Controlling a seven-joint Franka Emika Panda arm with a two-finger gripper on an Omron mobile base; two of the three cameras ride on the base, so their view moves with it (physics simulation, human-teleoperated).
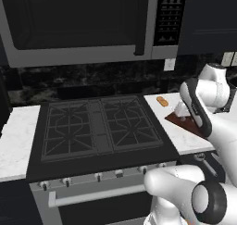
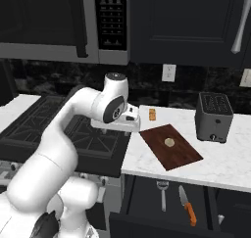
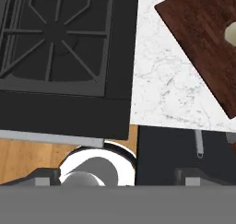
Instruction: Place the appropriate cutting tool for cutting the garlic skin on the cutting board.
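Nearest of all, below the counter's front edge, a drawer [image 2: 196,207] stands pulled out. In it lie a fork [image 2: 163,193] and, just to its right, a knife [image 2: 187,205] with an orange handle, both pointing toward the counter.

Above the drawer runs the white marble counter [image 2: 225,166]. The cutting board [image 2: 170,146], dark reddish-brown, lies flat on it and turned at an angle, one corner toward the stove. The garlic [image 2: 169,142] sits on the board, about at its middle, a small pale lump.

The arm bends over the seam between stove and counter, and the tool [image 2: 133,115] hangs just left of the board, above the counter's edge. From the hand camera its two dark tips [image 3: 46,178] stand well apart with nothing between them, looking down on the stove edge, the counter and the board's near corner.

To the left is the black gas stove [image 1: 99,127] with its grates. To the right of the board, a grey toaster [image 2: 213,117] stands. Further back, near the wall, lies a small orange-brown bread piece [image 2: 152,114]. Over the stove hangs a microwave [image 1: 83,22].
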